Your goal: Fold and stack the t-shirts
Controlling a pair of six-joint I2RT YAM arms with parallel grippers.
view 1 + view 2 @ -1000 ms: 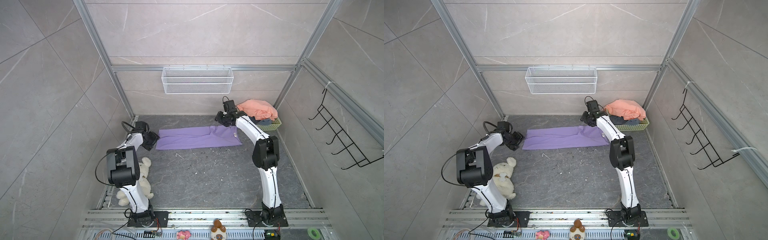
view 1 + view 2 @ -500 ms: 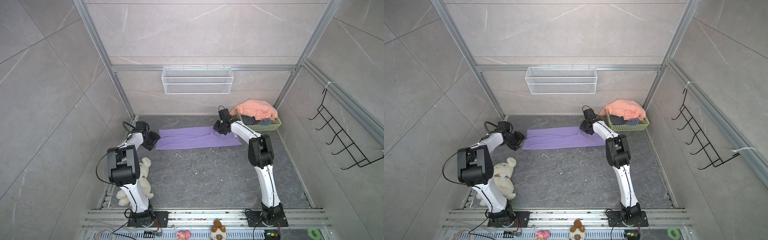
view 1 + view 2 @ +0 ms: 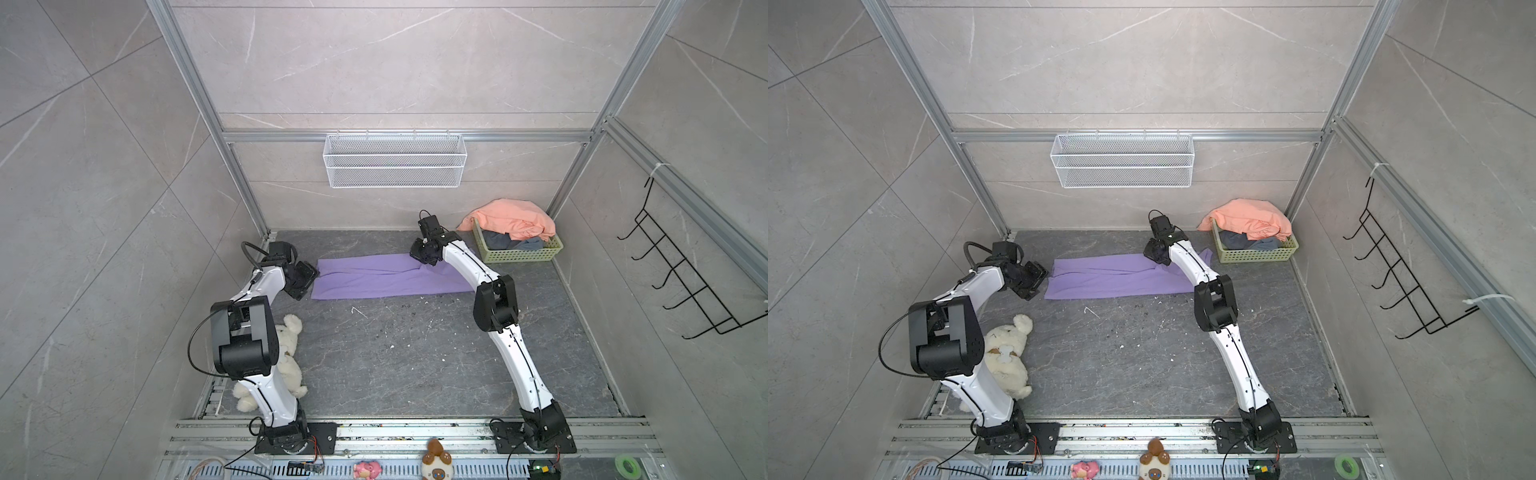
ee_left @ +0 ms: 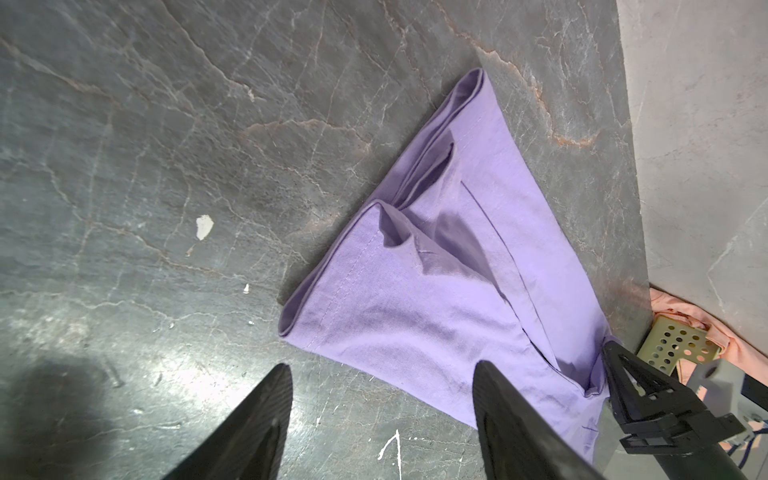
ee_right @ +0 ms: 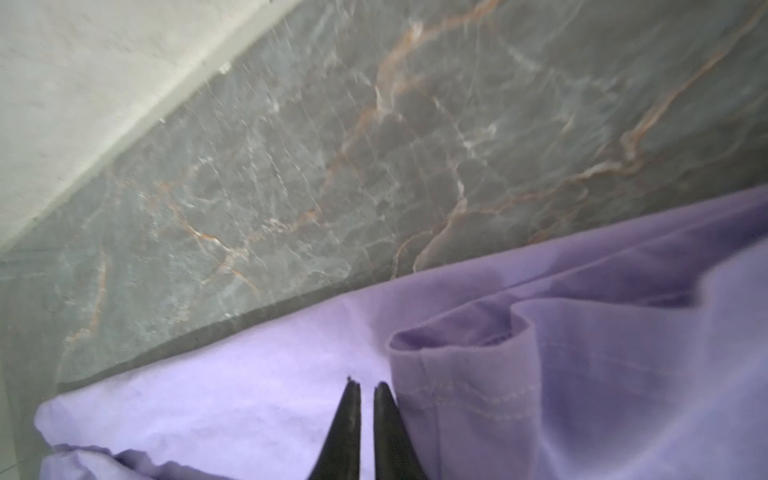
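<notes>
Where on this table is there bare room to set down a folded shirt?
The widest bare patch is the dark table in front of the purple t-shirt, between the left arm and right arm. A narrow strip lies between that shirt and the back wall. Crowded: the right back corner with the green basket, and the left edge by the plush dog.

A dark grey marble-patterned floor (image 3: 415, 365) carried a purple t-shirt (image 3: 386, 282), folded into a long strip near the back wall. A green basket (image 3: 519, 255) stood in the back right corner, a cream plush dog (image 3: 289, 360) lay at the left edge, and white flecks (image 3: 356, 311) dotted the middle.
</notes>
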